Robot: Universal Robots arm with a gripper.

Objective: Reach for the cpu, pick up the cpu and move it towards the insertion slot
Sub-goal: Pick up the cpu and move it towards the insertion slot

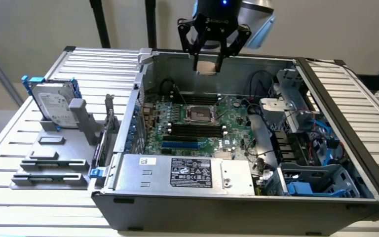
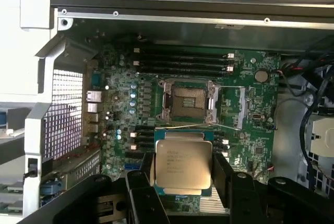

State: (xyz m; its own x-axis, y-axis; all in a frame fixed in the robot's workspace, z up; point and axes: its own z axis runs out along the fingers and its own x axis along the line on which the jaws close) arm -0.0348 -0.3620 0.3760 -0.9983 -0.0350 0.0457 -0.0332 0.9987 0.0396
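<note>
The cpu [image 2: 183, 163], a flat square chip with a silvery top and thin green-teal edge, sits clamped between my gripper's [image 2: 182, 174] black fingers [image 2: 220, 177]. In the exterior view the gripper [image 1: 207, 64] hangs high over the inside of the open computer case, with the cpu [image 1: 206, 67] held in it. The insertion slot [image 1: 200, 114], a square socket with a shiny metal frame and dark centre, lies on the green motherboard well below the gripper. In the wrist view the slot [image 2: 189, 102] is just beyond the held chip.
Long black memory slots [image 1: 193, 131] and a blue slot [image 1: 179, 145] lie near the socket. A silver hard drive with blue rails [image 1: 53, 103] stands on the rack at the exterior view's left. Cables and drive cages [image 1: 301, 138] crowd the exterior view's right. A power supply [image 1: 186, 173] spans the front.
</note>
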